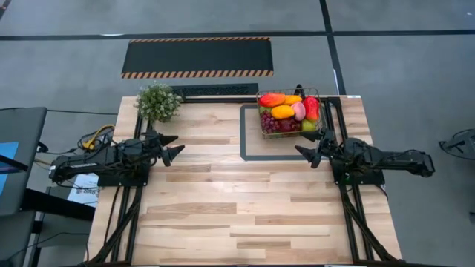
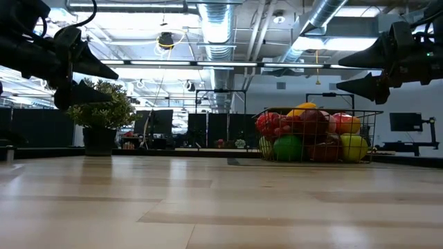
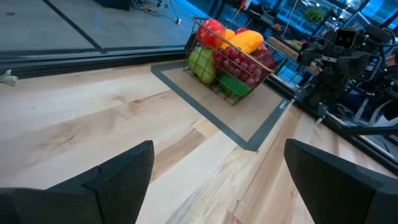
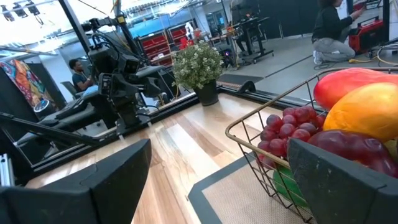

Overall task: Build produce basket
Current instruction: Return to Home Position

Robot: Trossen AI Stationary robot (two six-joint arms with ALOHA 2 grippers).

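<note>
A small dark wire-mesh basket [image 1: 259, 119] stands at the far right of the wooden table [image 1: 223, 215], on the far right part of a flat grey-framed mat [image 1: 243, 137]. The produce [image 1: 284, 112] is heaped in it above the rim. A yellow mango lies on top in the middle, with an orange-red one [image 1: 272, 99] behind it. A pink peach [image 1: 299, 110] and a red piece [image 1: 312, 107] lie to its right. Purple grapes [image 1: 276, 124] fill the near left corner and a green fruit [image 1: 308, 126] the near right corner. From table height, more green and yellow fruit shows through the mesh low down.

The right gripper [image 1: 302, 143] hangs just in front of the basket's near right corner, above the mat's edge. It points toward the middle of the table. Seen from table level, it is above the basket's rim and touches nothing. Its jaws are spread wide and hold nothing.

The left gripper [image 1: 178, 144] hangs on the other side of the table, well apart from the basket, and points back toward the right one. It is also raised off the wood. Its jaws gape just as wide and are empty.

A green leafy potted plant [image 1: 157, 101] stands at the far left corner of the table, just behind the left gripper.
</note>
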